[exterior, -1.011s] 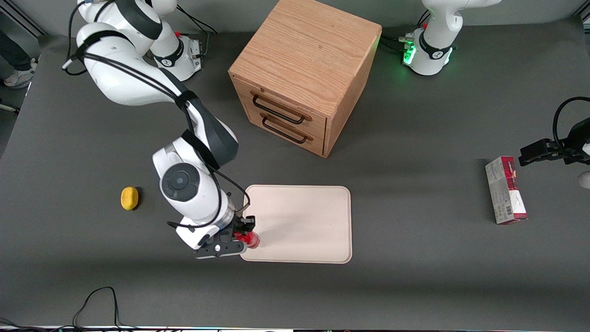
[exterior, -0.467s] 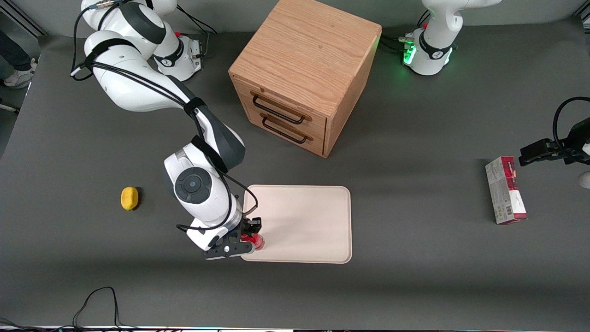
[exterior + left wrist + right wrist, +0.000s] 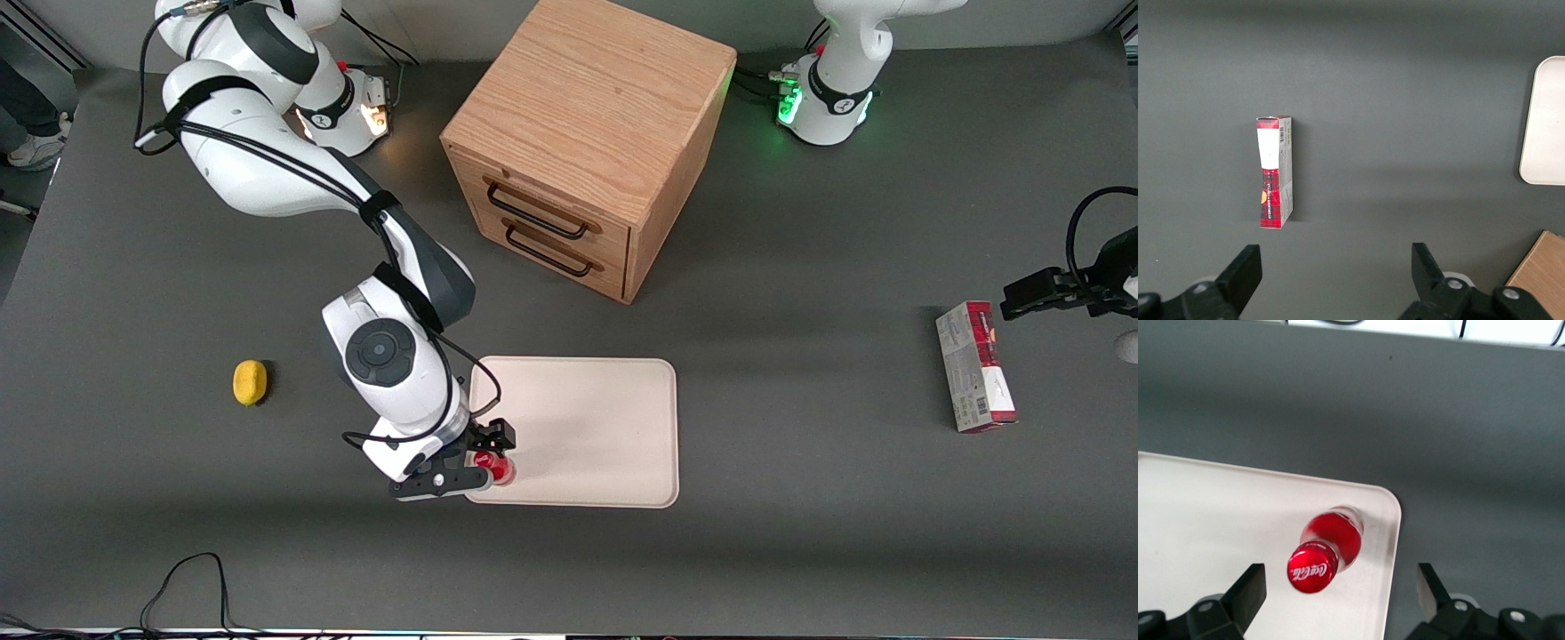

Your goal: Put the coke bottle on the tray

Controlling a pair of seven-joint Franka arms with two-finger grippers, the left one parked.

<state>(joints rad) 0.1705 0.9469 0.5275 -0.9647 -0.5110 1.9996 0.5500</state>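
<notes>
Gripper (image 3: 490,458): above the tray's near corner at the working arm's end; fingers (image 3: 1253,588) spread wide, clear of the bottle.
Bottle (image 3: 494,465): stood upright on the tray, just inside that corner, between the fingers, untouched.
Tray (image 3: 596,427): flat on the desk (image 3: 800,267), in front of the cabinet (image 3: 582,147).

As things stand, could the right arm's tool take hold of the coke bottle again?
Probably yes. The tool is open, its fingers either side of the coke bottle, which stands upright on the tray near the corner; nothing lies between them.
</notes>
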